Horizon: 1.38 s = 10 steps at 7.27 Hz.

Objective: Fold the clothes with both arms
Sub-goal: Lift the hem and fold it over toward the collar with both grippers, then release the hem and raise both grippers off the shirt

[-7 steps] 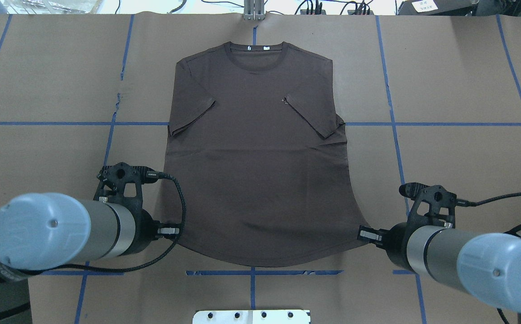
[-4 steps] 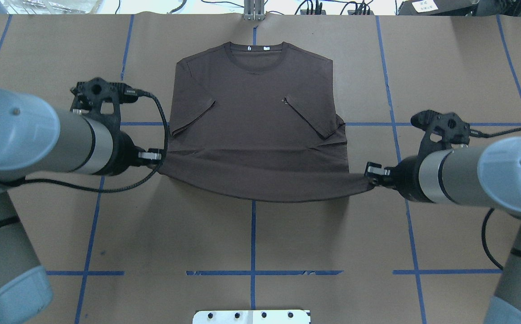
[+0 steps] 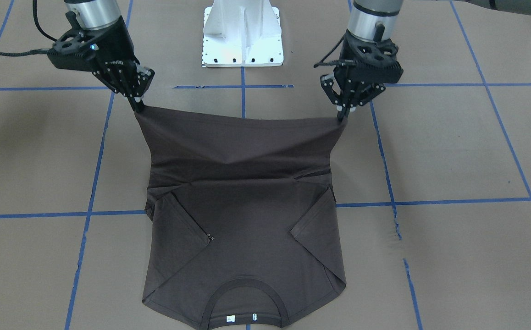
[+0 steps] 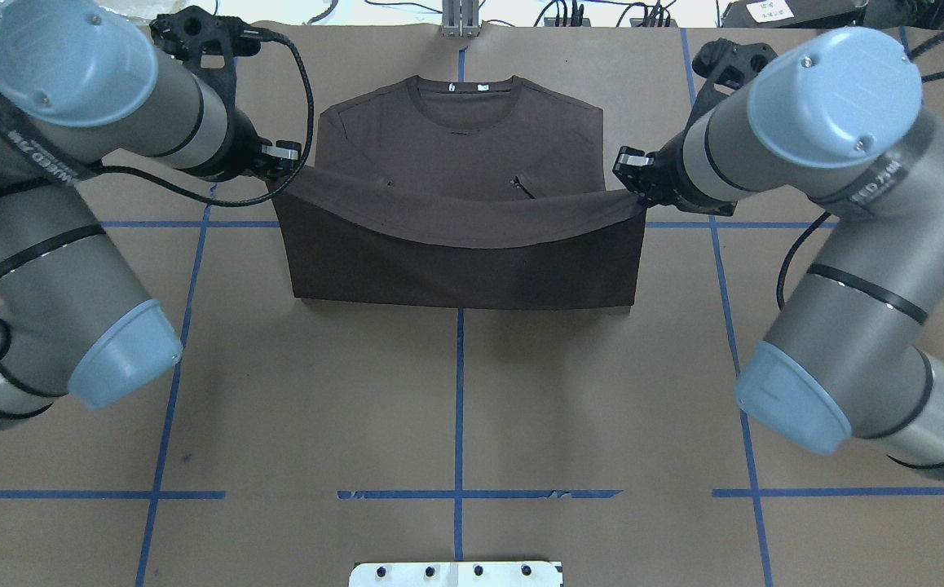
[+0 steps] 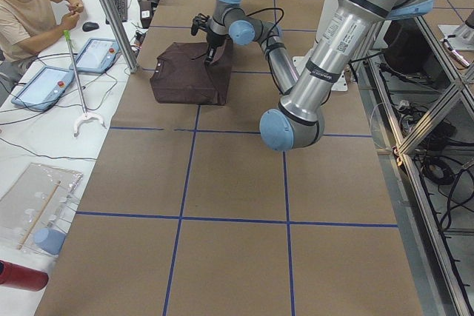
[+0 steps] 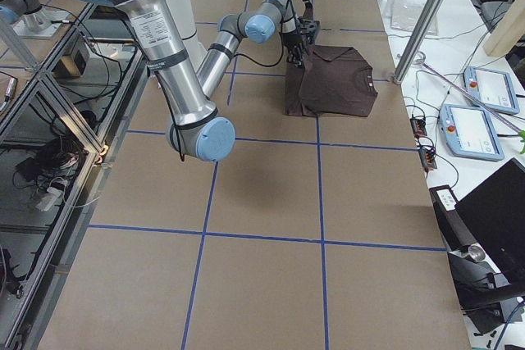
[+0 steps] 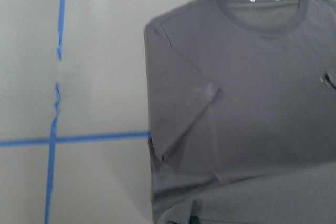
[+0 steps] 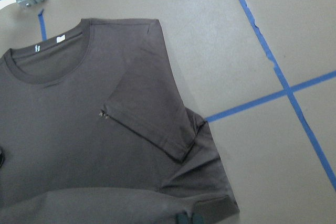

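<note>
T-shirt (image 4: pixel 456 277) lay on blue-taped brown table (image 4: pixel 317 408), hem raised above its chest. Jaws of left gripper (image 4: pixel 283 169) and right gripper (image 4: pixel 633 189) were clamped on its hem corners.

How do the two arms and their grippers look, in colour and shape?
Both the left arm and the right arm are silver-grey tubes with light blue joint caps and black bands with pale lettering. The left gripper and right gripper are black, two-fingered. Black braided cables run to the wrists.
</note>
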Motion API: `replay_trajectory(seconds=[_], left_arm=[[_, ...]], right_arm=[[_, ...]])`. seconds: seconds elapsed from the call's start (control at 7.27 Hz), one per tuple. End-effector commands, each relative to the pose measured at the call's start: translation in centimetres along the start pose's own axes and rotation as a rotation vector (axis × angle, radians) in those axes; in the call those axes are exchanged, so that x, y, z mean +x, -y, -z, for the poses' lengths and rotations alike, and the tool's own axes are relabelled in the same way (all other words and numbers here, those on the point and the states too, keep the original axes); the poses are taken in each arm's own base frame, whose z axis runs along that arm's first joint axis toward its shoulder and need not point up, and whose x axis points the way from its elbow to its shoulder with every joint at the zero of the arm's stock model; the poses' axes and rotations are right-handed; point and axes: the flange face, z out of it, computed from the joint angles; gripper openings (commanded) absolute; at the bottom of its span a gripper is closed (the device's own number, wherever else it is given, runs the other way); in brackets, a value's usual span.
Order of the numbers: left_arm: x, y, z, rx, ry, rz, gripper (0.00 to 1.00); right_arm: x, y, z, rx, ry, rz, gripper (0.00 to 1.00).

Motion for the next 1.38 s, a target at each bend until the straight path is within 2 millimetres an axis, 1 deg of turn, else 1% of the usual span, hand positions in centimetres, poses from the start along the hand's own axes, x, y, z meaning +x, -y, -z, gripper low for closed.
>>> replay_trajectory(seconds=[0.0,0.14,0.28,0.41,0.55,0.69,0.83,0.96,1.1,1.24], left_arm=[[-0.4,4.5,-4.7,0.032,0.014,-0.004,0.00],[-0.8,6.5,-6.1,0.044,0.024,-0.015,0.00],[-1.3,8.5,-8.8,0.057,0.031,-0.012,0.00],[-2.0,9.8,-11.2,0.068,0.033,-0.009,0.00],[-2.2,10.5,-13.4,0.067,0.042,-0.007,0.00],[-1.8,11.3,-15.0,0.066,0.044,-0.006,0.00],[-1.7,12.1,-16.7,0.063,0.048,-0.005,0.00],[-2.0,12.4,-18.5,0.064,0.047,-0.004,0.00],[-2.5,12.1,-19.9,0.058,0.055,-0.005,0.00],[-2.9,11.5,-21.3,0.056,0.077,-0.007,0.00]], right_arm=[[-4.5,5.3,-3.7,0.032,-0.057,-0.010,0.00],[-5.8,7.9,-7.2,0.055,-0.024,-0.018,0.00],[-6.0,10.2,-10.4,0.067,-0.015,-0.024,0.00],[-6.2,11.1,-12.5,0.065,-0.041,-0.017,0.00],[-6.5,11.7,-14.4,0.063,-0.053,-0.017,0.00],[-6.6,12.4,-16.7,0.065,-0.045,-0.015,0.00],[-6.2,12.6,-17.9,0.063,-0.050,-0.015,0.00],[-5.8,12.7,-18.6,0.062,-0.064,-0.015,0.00],[-5.4,12.7,-19.3,0.057,-0.079,-0.016,0.00],[-5.0,12.7,-19.6,0.056,-0.085,-0.017,0.00]])
